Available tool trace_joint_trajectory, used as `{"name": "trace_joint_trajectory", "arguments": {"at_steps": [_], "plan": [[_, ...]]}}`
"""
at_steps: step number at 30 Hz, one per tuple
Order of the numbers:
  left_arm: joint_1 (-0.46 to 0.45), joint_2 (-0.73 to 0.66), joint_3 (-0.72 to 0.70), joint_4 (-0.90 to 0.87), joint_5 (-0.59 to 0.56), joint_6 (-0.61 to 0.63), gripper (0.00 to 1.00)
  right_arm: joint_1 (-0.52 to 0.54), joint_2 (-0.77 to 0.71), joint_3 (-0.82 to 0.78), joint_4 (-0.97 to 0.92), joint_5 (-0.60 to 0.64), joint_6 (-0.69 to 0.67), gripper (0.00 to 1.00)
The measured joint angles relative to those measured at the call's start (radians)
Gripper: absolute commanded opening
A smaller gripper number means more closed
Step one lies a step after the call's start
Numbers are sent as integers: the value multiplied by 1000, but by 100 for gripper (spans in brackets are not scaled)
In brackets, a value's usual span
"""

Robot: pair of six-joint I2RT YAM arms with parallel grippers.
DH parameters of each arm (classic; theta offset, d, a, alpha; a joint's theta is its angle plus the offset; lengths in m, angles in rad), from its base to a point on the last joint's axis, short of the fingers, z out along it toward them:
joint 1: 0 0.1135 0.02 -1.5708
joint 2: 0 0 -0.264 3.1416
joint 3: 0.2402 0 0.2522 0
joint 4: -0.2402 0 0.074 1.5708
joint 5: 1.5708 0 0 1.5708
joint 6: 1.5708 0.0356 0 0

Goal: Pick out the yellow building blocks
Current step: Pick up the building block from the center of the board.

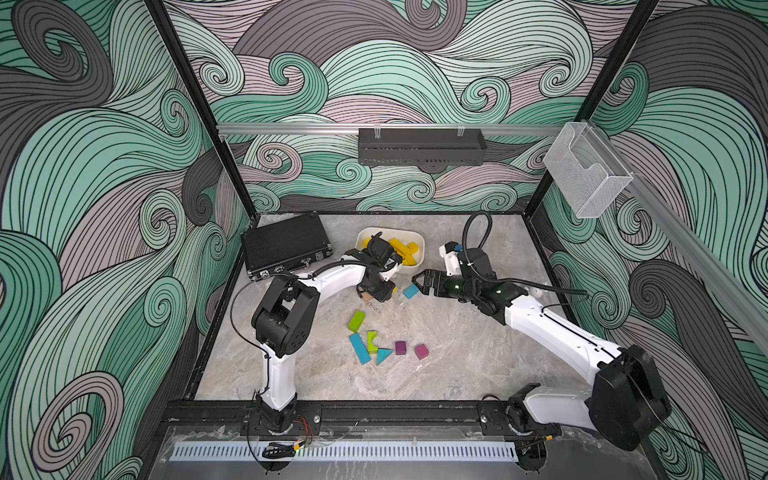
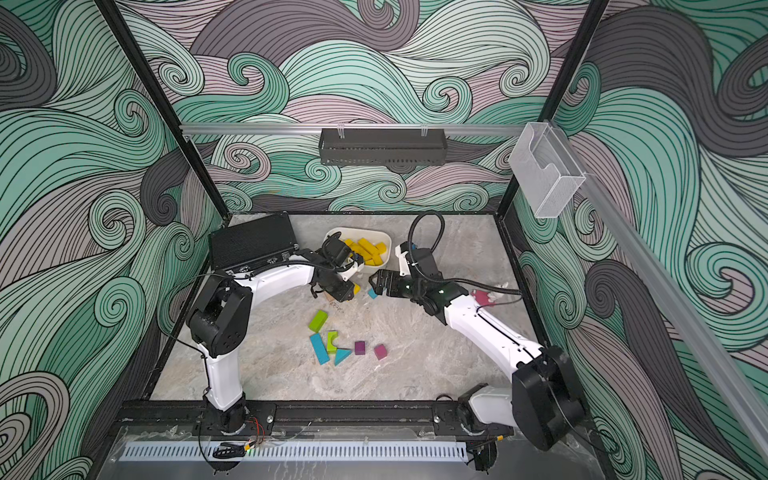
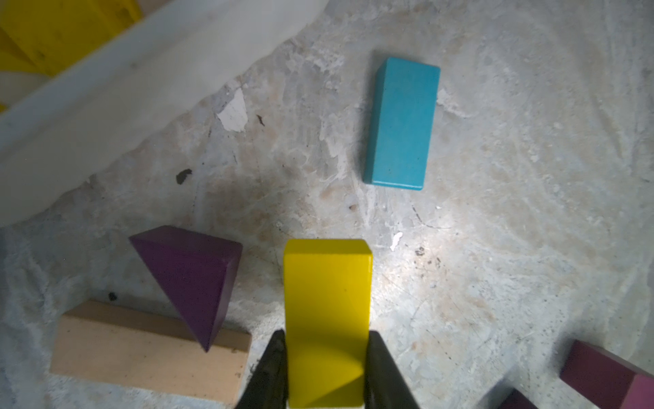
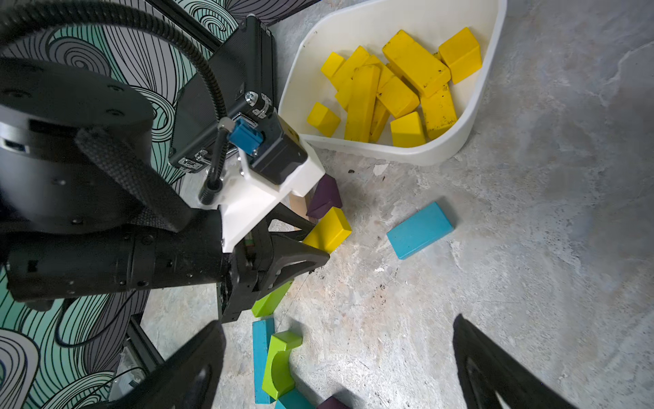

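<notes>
Nearest the robot's base, on the mottled grey stone-look tabletop (image 1: 457,374), lies a scatter of painted wooden leftovers: a lime-green bar (image 1: 356,321), a lime-green arch (image 1: 372,341), a long teal bar (image 1: 359,349), a teal triangle (image 1: 383,355), a purple cube (image 1: 400,347) and a magenta cube (image 1: 421,351). None of these is yellow. Beyond them the left gripper (image 3: 327,334) has its black fingers (image 3: 274,364) pinched on the two long flanks of a bright yellow rectangular wooden block (image 3: 327,283). The block is matt and square-edged, and its long axis runs straight out from between the fingers; whether its far end clears the table I cannot tell. Just beside it sits a dark purple triangular wedge (image 3: 191,276) with one corner over a pale tan unpainted bar (image 3: 141,354), and a short teal rectangular block (image 3: 401,124) lies a little apart. The right gripper (image 1: 419,284) hovers near that teal block, fingers spread wide with nothing between them. I judge the move turns on one relation: the smooth white plastic bin (image 4: 424,155) stands just past the wedge, on the far side of the held block. The left arm, already loaded, is therefore the nearer one and has only to lift over the rim. Inside the bin the other yellow building blocks (image 4: 389,88), cubes and long bars, lie heaped. Furthest off, a ribbed black case (image 1: 286,245) sits by the back corner.
</notes>
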Motion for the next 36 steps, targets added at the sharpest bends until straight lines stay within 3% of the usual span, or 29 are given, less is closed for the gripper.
{"name": "trace_joint_trajectory", "arguments": {"at_steps": [16, 29, 36], "plan": [[-33, -107, -37, 3, 4, 11, 0, 0, 10, 0, 40, -25, 61, 99], [-35, -217, -111, 74, 23, 35, 0, 0, -112, -72, 117, 63, 70, 99], [-34, -220, -106, 87, 13, 55, 0, 0, -73, -41, 129, 69, 60, 99]]}}
